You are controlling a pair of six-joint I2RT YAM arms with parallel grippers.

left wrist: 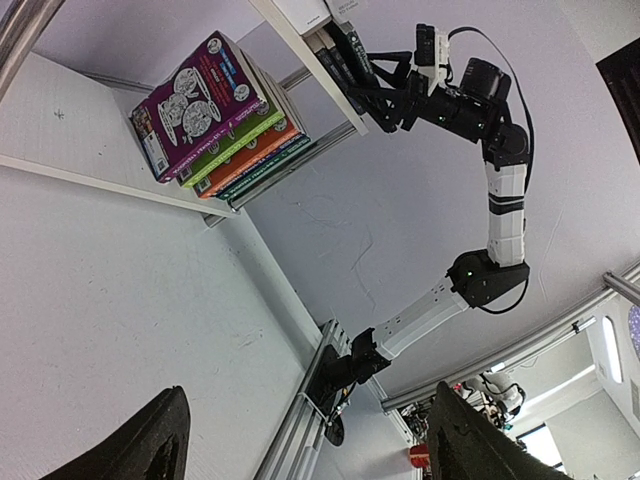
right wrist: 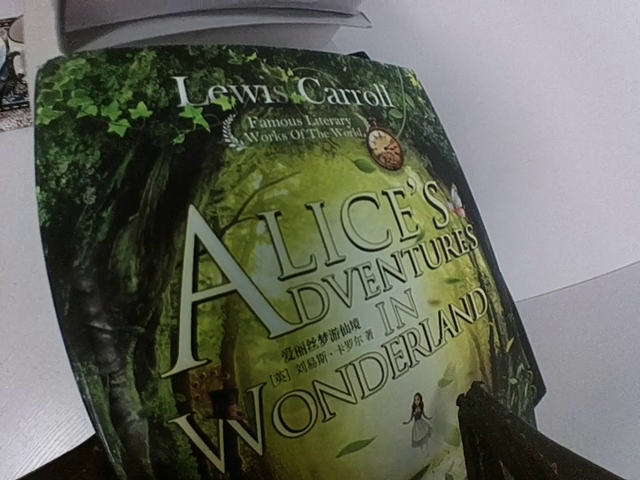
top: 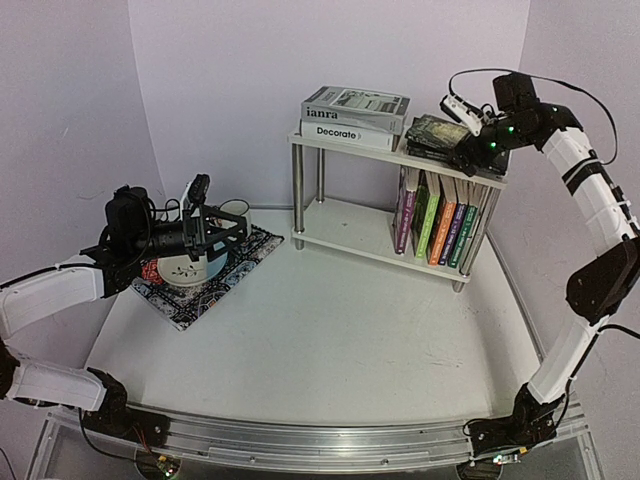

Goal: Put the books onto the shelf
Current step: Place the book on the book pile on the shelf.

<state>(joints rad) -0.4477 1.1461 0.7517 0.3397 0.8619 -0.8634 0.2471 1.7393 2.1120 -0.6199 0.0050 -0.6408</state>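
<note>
Green Alice book (right wrist: 300, 280), title wrist-view only

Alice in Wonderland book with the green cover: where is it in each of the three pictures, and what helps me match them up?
Top external: Alice book lies upper right, on top of the shelf.
Left wrist: top centre, only its dark stack's edge shows.
Right wrist: its cover fills the picture.
Shared landmark: the white books beside it, at the top edge of both wrist views.

Likely lab — white backdrop (top: 220, 90), aluminium rail (top: 300, 440)
</note>
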